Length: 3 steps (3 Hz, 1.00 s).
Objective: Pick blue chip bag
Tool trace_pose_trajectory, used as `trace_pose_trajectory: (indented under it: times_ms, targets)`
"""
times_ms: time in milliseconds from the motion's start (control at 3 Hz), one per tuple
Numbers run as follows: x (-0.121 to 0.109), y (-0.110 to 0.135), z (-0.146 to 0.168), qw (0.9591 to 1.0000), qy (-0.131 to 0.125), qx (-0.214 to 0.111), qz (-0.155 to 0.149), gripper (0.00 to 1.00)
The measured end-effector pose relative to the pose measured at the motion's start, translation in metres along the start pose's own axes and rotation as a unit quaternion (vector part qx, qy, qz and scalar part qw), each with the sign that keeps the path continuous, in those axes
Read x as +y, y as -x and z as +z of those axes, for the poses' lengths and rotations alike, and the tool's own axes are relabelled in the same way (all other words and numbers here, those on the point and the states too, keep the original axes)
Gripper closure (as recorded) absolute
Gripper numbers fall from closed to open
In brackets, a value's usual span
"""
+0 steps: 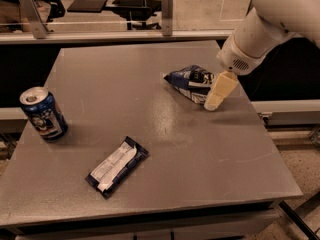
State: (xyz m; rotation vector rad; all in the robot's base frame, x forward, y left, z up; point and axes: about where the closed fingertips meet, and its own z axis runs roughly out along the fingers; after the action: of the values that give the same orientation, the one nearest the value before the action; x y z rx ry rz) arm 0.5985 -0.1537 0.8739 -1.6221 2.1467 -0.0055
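The gripper (216, 98) hangs low at the right edge of the blue chip bag (187, 81), against it or just beside it. I cannot tell if it is open or closed. The bag lies far right on the grey table (200, 159), well apart from the soda can (42, 114).

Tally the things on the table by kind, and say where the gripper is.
Chip bag: 1, the blue chip bag
Soda can: 1
Bar wrapper: 1
Total: 3
The gripper is low over the table, at the bag's right-hand end in the camera view.
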Motion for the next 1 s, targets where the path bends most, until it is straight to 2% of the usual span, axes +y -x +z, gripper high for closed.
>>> trace_pose_trajectory:
  times_ms: [1000]
  targets:
    - [0.001, 0.018, -0.007, 0.9995, 0.009, -0.020, -0.022, 0.82]
